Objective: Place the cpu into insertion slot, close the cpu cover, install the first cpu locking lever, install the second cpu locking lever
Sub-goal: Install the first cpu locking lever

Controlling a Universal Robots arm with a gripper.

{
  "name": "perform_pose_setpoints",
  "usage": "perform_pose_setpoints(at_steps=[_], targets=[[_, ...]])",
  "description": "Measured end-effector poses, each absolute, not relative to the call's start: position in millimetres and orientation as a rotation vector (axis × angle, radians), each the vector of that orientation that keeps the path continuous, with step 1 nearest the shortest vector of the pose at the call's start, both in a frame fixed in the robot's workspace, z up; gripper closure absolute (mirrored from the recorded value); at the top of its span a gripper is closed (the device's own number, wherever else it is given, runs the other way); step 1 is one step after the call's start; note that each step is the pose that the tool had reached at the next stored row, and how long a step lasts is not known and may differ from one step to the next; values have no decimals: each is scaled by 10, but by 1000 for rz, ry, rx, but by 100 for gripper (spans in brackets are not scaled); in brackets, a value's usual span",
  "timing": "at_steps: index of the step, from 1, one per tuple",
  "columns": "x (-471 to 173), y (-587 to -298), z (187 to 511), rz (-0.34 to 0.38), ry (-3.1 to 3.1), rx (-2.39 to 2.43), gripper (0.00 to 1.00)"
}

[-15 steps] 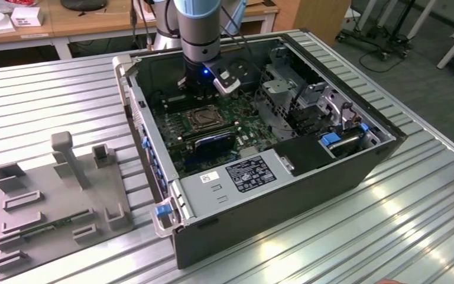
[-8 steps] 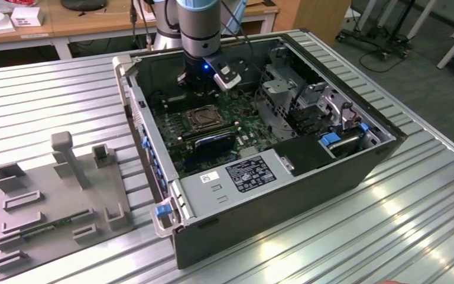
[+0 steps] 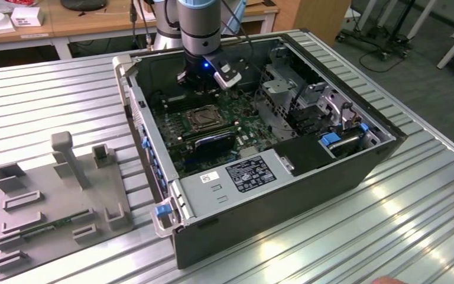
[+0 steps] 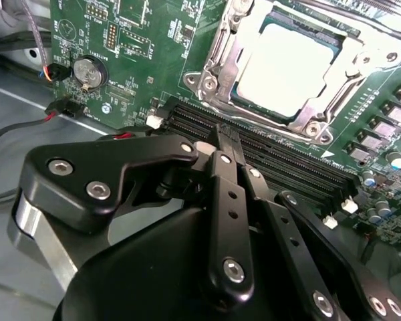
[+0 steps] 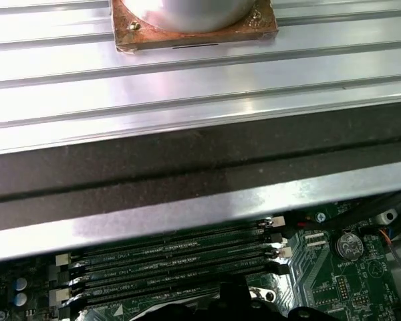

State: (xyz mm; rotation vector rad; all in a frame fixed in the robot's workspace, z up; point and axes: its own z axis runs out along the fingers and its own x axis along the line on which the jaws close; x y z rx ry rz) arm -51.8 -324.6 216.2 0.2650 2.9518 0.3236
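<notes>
While the cpu [image 4: 287, 63] lies seated flat in the slot [image 3: 203, 118], the step in hand looks to be the cover-and-lever stage, not placement.

- Cpu: silvery top up, square to its socket, on the board [image 4: 140, 40] inside the open case [image 3: 290, 195].
- Cover [image 4: 306, 122]: bright metal frame, apparently lying down around the chip's edges; whether it is fully flat cannot be told.
- Levers: thin metal rods run along the frame; latched or loose cannot be told.
- Gripper [image 4: 228, 137]: fingers pressed together, carrying nothing, poised above the memory slots [image 4: 281, 157] just beside the socket, apart from the cover.
- Progress, as judged: first step done, second likely done, levers unconfirmed.
- Requirement for the next move, as judged: closed fingertips brought onto a lever's end, then a firm press down and sideways under its hook, keeping clear of the memory slots and the small parts nearby.
</notes>
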Motion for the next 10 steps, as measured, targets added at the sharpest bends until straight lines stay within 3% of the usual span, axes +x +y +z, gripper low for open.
perform_pose_setpoints(at_steps=[7, 10], targets=[[-517, -3247, 2165, 319, 2962, 267, 89], [-518, -3247, 2163, 261, 3017, 275, 89]])
